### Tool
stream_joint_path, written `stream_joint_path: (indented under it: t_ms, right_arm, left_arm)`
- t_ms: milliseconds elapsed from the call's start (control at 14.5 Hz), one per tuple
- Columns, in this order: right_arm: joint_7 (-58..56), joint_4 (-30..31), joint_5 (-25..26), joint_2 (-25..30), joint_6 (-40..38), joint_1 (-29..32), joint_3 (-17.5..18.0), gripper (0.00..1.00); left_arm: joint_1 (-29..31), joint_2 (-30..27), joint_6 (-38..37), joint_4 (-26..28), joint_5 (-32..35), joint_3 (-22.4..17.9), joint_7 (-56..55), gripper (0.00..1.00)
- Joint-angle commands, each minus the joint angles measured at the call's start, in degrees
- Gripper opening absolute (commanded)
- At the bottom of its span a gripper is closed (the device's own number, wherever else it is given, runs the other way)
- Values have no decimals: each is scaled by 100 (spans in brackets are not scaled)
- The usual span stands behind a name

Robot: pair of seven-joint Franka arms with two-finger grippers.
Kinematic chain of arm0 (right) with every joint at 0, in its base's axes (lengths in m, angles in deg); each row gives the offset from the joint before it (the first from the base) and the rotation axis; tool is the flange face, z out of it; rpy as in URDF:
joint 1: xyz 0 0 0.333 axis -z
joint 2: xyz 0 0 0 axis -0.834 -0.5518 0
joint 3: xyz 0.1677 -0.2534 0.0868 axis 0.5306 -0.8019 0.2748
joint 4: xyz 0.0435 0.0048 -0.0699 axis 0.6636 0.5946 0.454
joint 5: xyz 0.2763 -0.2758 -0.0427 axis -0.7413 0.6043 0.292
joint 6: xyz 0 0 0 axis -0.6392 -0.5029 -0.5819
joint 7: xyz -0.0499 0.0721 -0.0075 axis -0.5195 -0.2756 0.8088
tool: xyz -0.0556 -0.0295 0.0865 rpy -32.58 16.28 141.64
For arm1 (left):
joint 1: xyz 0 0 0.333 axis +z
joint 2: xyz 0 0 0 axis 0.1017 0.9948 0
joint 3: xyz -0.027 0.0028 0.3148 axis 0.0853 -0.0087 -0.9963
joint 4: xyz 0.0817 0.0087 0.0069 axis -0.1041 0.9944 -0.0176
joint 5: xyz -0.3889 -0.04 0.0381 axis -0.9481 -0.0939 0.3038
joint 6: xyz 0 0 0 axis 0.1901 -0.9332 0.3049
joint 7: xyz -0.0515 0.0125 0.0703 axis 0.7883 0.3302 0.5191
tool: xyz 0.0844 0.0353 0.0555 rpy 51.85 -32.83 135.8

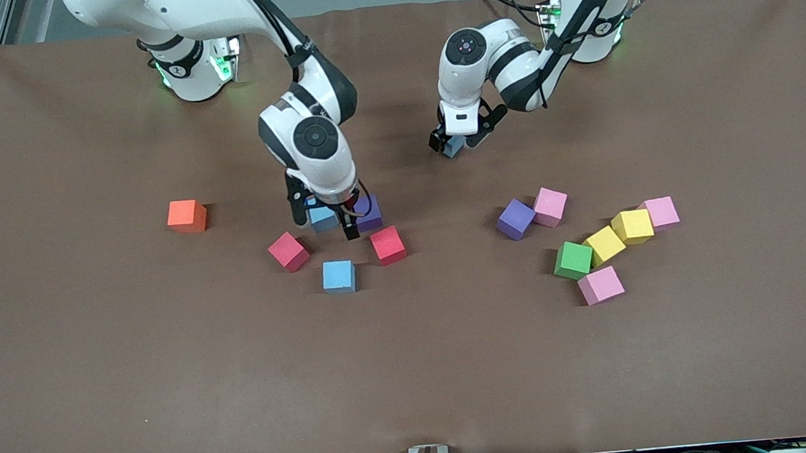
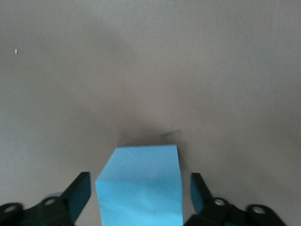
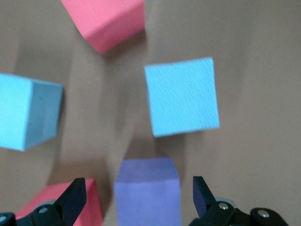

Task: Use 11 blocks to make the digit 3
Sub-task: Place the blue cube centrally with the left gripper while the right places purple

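Front view: blocks lie scattered, no digit 3 begun. Left gripper [image 1: 455, 143] low at 12 o'clock, straddling blue cube [image 1: 453, 148]. Right gripper [image 1: 324, 220] over centre cluster.
Left wrist view: fingers [image 2: 79, 192] wide beside blue cube [image 2: 140, 184], not pinching.
Right wrist view: fingers [image 3: 75, 197] wide around purple cube [image 3: 148, 190], ungripped.

Orange cube [image 1: 186, 215]; green block [image 1: 572, 260]; brown table [image 1: 94, 370].
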Motion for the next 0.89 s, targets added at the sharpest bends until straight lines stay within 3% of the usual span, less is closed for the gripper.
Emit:
stream_joint_path:
  t_ms: [0,275,551,620,757,826]
  right_arm:
    - [143,10,-73,-1,21,-156,-60,100]
    - [161,-8,-56,-282,187,-201,-69,100]
    - [345,-16,-56,-423,451,-245,-69,99]
    - [346,-16,-56,-423,486,-280,-69,92]
    - [319,-34,-47,-423,521,-271,-60,57]
    - [319,-51,-47,-423,513,-254,-69,32]
  left_arm:
    - [-43,64,-2,-215,221,-22,-242,49]
    - [-463,168,-255,-811,405,-22,-181,43]
    - [-808,1020,-1117,-1787,1334,-13,-172,42]
    - [-834,1144,-1127,-1832,1616,-13,-102,42]
    - [-825,1215,-1127,-1833,1847,-4,527,42]
    - [-817,1215,-1127,-1833,1847,-4,905,42]
